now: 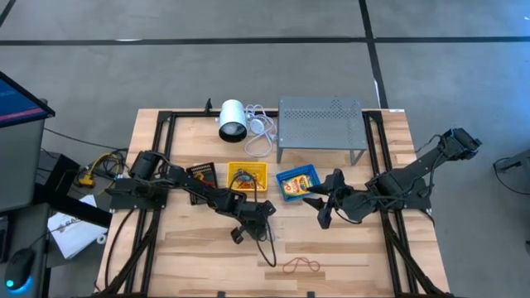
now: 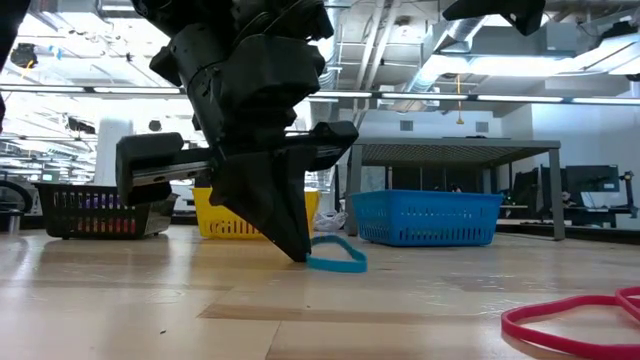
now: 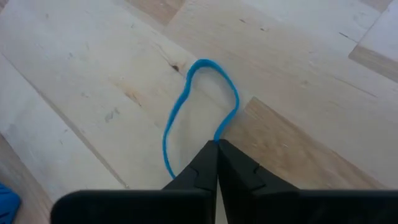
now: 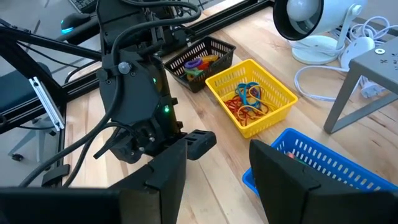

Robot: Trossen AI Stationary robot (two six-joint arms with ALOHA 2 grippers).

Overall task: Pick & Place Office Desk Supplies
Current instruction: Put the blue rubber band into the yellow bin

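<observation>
At the bare wood in front of the yellow tray (image 1: 248,176), the left gripper (image 3: 217,147) points steeply down with its tips on the table, clenched on the near end of a blue rubber-band loop (image 3: 200,112). The rest of the loop lies flat on the boards just ahead of the fingertips. Off to its side the right gripper (image 1: 322,207) hovers by the blue tray (image 1: 297,183), fingers apart and grasping nothing.
</observation>
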